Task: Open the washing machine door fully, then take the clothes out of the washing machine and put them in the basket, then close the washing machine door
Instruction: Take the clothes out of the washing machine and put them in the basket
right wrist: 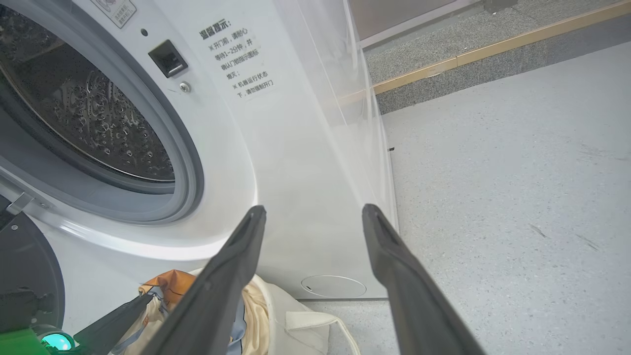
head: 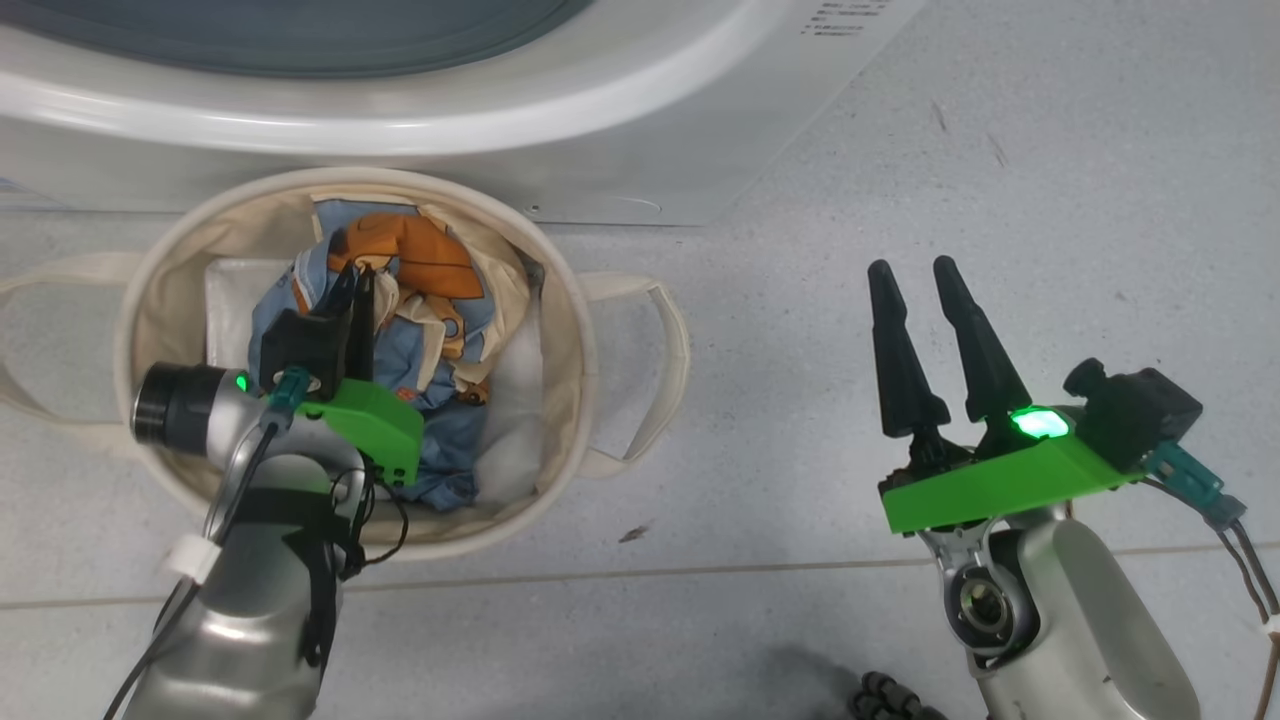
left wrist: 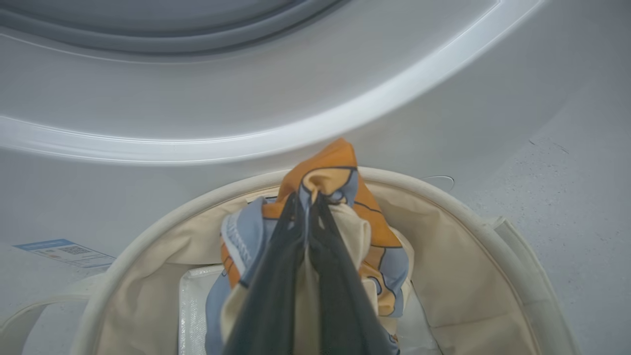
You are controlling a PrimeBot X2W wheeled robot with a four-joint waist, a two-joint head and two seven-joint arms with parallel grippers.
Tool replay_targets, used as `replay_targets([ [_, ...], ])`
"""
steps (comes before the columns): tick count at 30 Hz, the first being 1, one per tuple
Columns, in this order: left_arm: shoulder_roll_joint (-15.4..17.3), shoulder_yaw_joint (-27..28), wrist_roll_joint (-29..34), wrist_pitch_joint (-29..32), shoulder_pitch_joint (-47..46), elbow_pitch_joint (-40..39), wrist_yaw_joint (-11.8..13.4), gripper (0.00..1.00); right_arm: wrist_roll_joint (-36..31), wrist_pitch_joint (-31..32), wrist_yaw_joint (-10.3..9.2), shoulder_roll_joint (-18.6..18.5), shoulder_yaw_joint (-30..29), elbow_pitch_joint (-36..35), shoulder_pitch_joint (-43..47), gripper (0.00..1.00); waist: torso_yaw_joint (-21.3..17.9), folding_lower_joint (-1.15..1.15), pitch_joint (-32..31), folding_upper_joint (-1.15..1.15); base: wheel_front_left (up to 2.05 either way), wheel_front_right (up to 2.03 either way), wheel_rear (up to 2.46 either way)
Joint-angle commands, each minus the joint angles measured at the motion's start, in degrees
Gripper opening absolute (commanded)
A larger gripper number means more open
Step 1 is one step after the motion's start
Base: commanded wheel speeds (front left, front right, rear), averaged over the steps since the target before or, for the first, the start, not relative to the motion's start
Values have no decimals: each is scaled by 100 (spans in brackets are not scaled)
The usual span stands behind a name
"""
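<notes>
My left gripper (head: 358, 278) is down over the basket (head: 580, 330), its two dark fingers pressed together on a bunched fold of the clothes (left wrist: 340, 167). The pinched fold is blue fabric with orange and cream patches, and it stands up above the basket's far rim. The rest of the garment hangs down from that fold into the basket, where it lies on a white sheet (head: 225, 300) along the bottom. The basket is a round cream canvas tub. It sits on the grey speckled floor (head: 1000, 150) just in front of the washing machine (head: 600, 130), to my left, with one strap handle (head: 662, 330) looping out to its right and another to its left. My right gripper (head: 912, 268) hangs well to the right of the basket over bare floor, its fingers spread wide with nothing between them, pointing toward the far side. Along those fingers I see the washer's white front and the grey-rimmed drum mouth (right wrist: 192, 162) standing uncovered, with the dimpled metal drum wall (right wrist: 88, 113) showing inside. The glossy black rim of the washing machine door (right wrist: 29, 276) is swung out at the near left of the mouth. A small blue label sticker (left wrist: 64, 252) sits low on the washer's front, left of the basket.
</notes>
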Motion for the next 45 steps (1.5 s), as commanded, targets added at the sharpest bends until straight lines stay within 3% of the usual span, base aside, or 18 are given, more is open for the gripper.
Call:
replay_targets([
  [1, 169, 92, -8, -26, -11, -97, 46, 0, 53, -69, 43, -21, 99, -199, -1, 100, 34, 0, -28, 0, 0, 0, 0],
  [2, 160, 86, -14, -26, 0, -73, 64, 46, 45, -69, 43, -21, 96, -197, -1, 100, 58, 0, -46, 0, 0, 0, 0],
  [3, 145, 81, -21, -26, 14, -27, 87, 100, 32, -69, 43, -21, 93, -191, 1, 100, 87, 0, -73, 0, 0, 0, 0],
  [8, 58, -67, -65, -26, 66, 572, -139, 100, -38, -69, 43, -21, 71, -166, 33, 100, 233, 0, -266, 0, 0, 0, 0],
  [13, 12, -79, -129, -26, 175, 533, -115, 100, -119, -69, 43, -21, 23, -157, 77, 100, 397, 0, -542, 0, 0, 0, 0],
  [34, -297, 235, -698, -26, 1942, -2599, -198, 100, -436, -69, 43, -21, -296, -120, 774, 100, 978, 0, -2057, 0, 0, 0, 0],
  [39, -313, 374, -673, -26, 2312, -3083, 16, 100, -486, -69, 43, -21, -301, -92, 915, 100, 996, 0, -2306, 0, 0, 0, 0],
  [45, -319, 386, -579, -26, 2770, -3307, 97, 100, -480, -69, 43, -21, -331, -38, 1162, 100, 1005, 0, -2666, 0, 0, 0, 0],
])
